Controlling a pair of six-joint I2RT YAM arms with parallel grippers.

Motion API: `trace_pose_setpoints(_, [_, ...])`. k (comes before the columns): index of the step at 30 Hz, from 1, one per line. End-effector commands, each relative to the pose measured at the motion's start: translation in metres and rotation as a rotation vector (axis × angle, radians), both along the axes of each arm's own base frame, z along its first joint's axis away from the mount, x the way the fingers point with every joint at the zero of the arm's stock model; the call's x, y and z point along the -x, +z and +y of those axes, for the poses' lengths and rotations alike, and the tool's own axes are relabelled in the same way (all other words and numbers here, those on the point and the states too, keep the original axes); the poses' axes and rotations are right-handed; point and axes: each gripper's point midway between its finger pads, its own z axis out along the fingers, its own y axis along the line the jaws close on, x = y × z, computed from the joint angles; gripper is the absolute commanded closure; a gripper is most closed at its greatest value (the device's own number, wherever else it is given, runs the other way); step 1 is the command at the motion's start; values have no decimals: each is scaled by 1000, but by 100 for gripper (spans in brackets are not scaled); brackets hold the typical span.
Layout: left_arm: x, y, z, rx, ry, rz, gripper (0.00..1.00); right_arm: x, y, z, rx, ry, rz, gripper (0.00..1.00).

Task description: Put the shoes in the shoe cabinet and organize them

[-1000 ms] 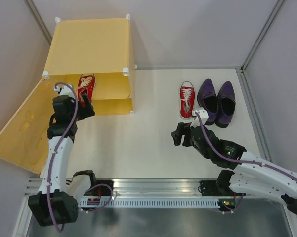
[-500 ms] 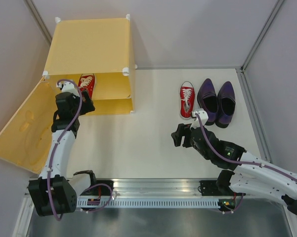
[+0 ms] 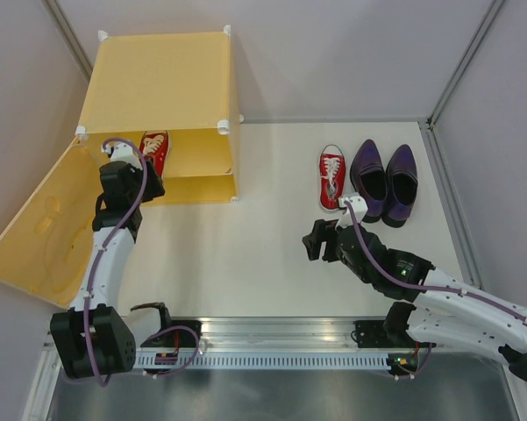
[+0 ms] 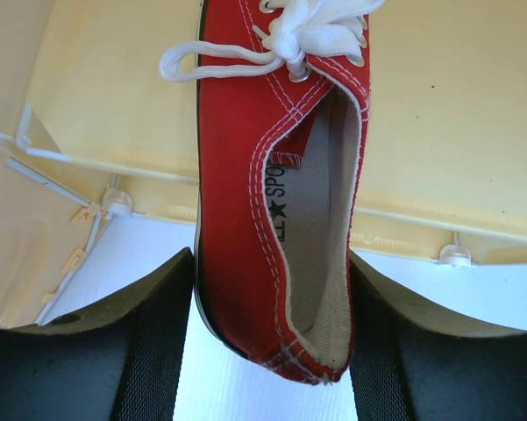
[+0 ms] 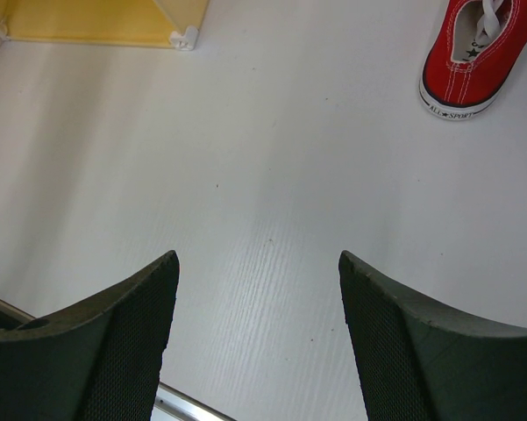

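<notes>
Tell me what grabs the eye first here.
A large yellow-orange plastic cube cabinet stands far left, door swung open. A red canvas sneaker with white laces lies in its opening, heel sticking out between the fingers of the left end effector. On the right, a second red canvas sneaker sits beside a pair of glossy dark purple slip-on shoes.

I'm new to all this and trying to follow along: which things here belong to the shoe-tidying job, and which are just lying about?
Part of the job:
- shoe cabinet, door open
- red sneaker in the cabinet, left end effector around its heel
- other red sneaker
- purple shoes

Just there:
- metal rail
- grey walls
I see no loose clutter.
</notes>
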Motion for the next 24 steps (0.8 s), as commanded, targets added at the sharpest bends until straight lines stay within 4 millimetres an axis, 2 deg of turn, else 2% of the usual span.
trace_pose_setpoints(1, [-18,34,-3,-23,-42,-107,57,-3,2,1,-9,-7,-14,22])
trace_pose_setpoints(5, [-26,49,-2,-27,-38,-148,74,-3,3,0,-4,-10,-16,22])
trace_pose_setpoints(10, [-42,63,-1,-21,-33,-184,80,-5,5,-4,10,-22,-29,22])
trace_pose_setpoints(18, [-68,73,-1,0,-40,-235,82,-7,5,-7,28,-31,-36,22])
trace_pose_setpoints(24, [-77,74,-4,11,-50,-265,79,-8,3,-11,37,-46,-39,22])
